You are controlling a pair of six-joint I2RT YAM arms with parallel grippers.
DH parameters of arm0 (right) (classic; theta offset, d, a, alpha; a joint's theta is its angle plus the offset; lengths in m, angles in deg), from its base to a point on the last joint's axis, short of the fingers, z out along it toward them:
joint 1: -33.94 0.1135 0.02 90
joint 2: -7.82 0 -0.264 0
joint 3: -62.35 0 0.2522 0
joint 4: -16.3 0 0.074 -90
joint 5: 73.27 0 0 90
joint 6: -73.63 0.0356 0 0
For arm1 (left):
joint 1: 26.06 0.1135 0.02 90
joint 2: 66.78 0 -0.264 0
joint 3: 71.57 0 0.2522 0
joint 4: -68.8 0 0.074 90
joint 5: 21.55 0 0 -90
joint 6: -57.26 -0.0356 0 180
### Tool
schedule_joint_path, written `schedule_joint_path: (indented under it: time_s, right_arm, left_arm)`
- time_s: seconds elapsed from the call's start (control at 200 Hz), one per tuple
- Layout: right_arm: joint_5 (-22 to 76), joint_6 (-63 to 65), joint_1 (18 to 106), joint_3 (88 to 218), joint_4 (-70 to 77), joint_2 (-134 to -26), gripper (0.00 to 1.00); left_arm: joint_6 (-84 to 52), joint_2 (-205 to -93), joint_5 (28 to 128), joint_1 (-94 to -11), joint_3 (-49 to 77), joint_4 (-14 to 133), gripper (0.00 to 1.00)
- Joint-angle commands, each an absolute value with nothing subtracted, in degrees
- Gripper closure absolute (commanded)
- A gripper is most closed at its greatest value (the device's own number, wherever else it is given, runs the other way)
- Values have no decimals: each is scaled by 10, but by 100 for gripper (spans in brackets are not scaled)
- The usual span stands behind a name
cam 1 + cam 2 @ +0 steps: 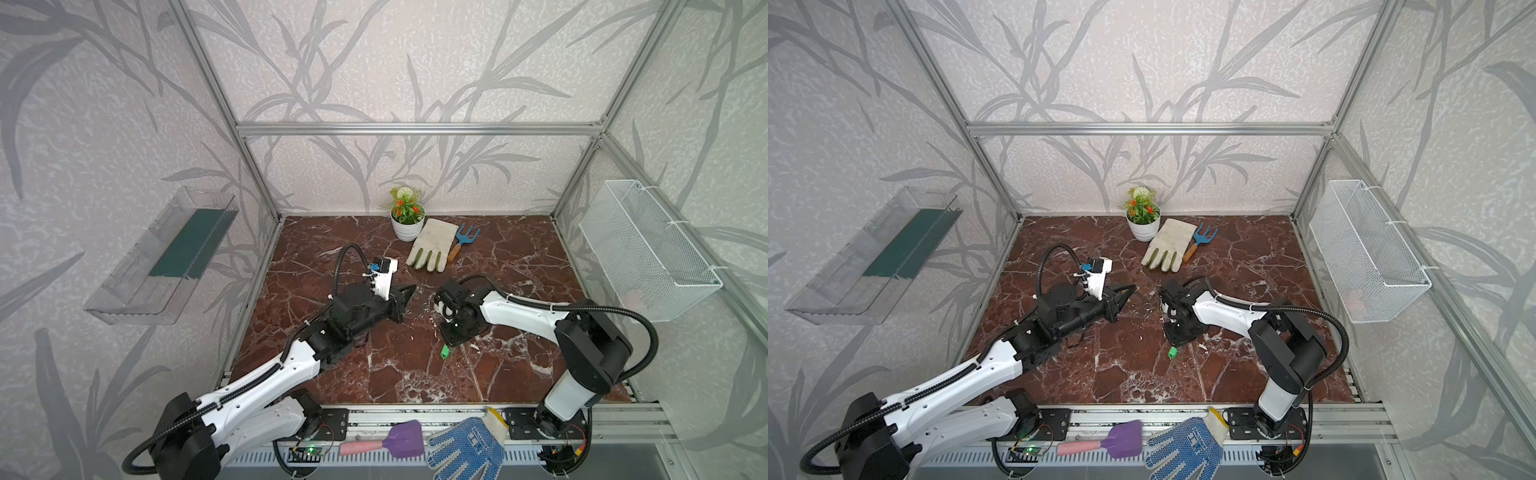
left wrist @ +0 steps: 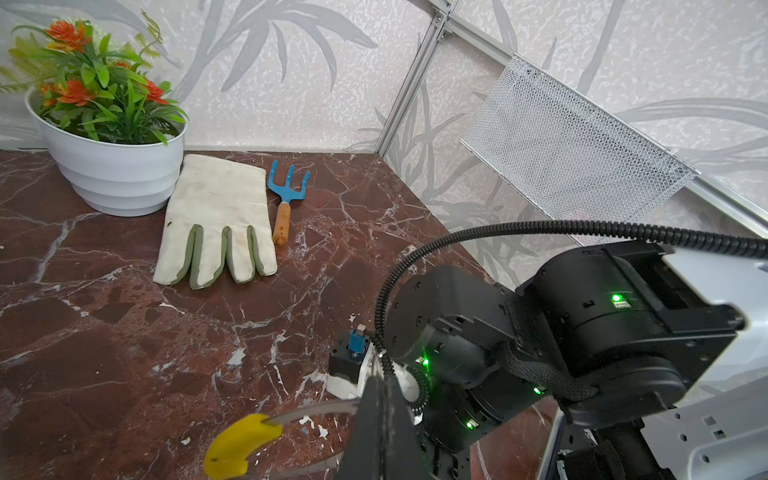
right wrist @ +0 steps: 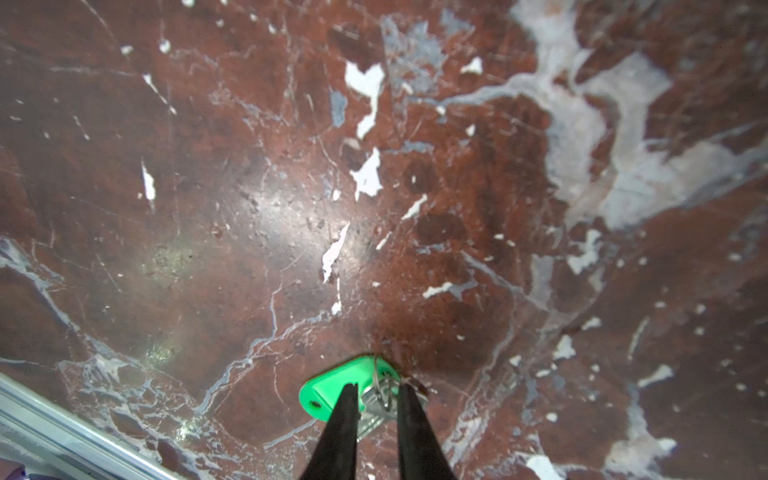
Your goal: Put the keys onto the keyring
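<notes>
Right wrist view shows us the right gripper (image 3: 377, 387) pointing down at the red-brown marble table (image 3: 187, 187). Its two black jaws stand a little apart, and we see nothing pinched between them. The small green plastic key tag (image 3: 320, 390) lies flat on the table right under the tips. Its thin metal loop shows in the gap between the jaws. In both top views we see the key tag (image 1: 444, 352) on the table just beside that gripper, on the side nearer the front edge. The left gripper (image 2: 380, 388) is closed tight, and it holds the big thin grey metal keyring with a yellow plastic sleeve (image 2: 243, 440). The keyring sticks out sideways from the closed jaws, near the middle of the table and well apart from the key tag. At the back wall we see a white pot with green leaves and orange flowers (image 2: 116, 174). A cream work glove with green trim (image 2: 216, 224) lies just beside it, and a small blue hand fork with a wooden handle (image 2: 286, 199) lies just beside the glove.
</notes>
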State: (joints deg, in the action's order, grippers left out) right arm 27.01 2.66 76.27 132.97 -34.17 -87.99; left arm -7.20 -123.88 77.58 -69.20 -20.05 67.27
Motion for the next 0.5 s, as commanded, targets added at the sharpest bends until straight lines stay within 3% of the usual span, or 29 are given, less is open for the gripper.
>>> schedule_joint_path:
  time_s: [0.0, 0.27, 0.495]
  right_arm:
    - [254, 39, 762, 1317, -332, -838, 75]
    - [238, 67, 762, 1217, -239, -721, 67]
    - [259, 55, 763, 1095, -71, -644, 68]
  left_arm:
    - [-72, -1238, 779, -694, -202, 686, 100]
    - [-70, -1239, 780, -693, -202, 688, 100]
    - [-68, -1239, 783, -693, -203, 690, 100]
